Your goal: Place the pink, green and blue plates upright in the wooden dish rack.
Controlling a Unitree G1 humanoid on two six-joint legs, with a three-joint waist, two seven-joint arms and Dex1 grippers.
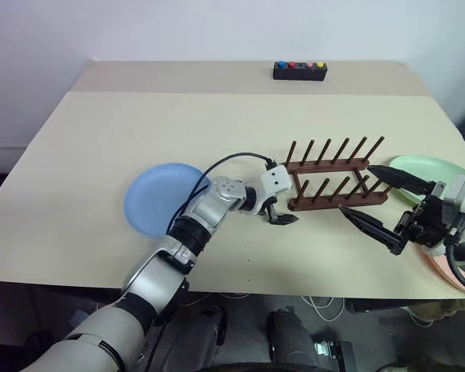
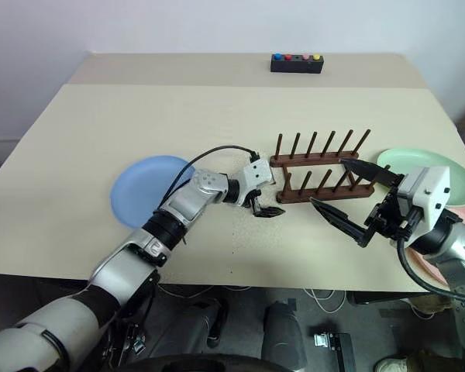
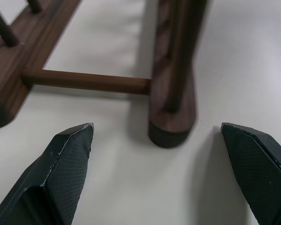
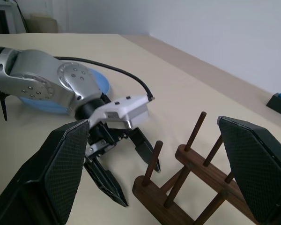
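Spreading its two black fingers wide and empty, the left gripper [image 1: 281, 215] is pointing at the near end of the small dark brown wooden dish rack [image 1: 337, 177], probably to steady or nudge it. The right gripper [image 1: 380, 203], equally wide and empty, is hovering beside the rack's other end. The round light blue plate [image 1: 161, 198], pale green plate [image 1: 428, 175] and salmon pink plate [image 2: 459, 248] are lying flat on the beige table [image 1: 101, 139], none racked yet.

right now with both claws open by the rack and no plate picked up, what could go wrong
The left claw sits open right at the end of the wooden dish rack; pushing on could shove the empty rack across the table. The right claw hovers open at the rack's other end, so the two arms could crowd each other. The blue plate lies partly under the left arm, which could drag it.
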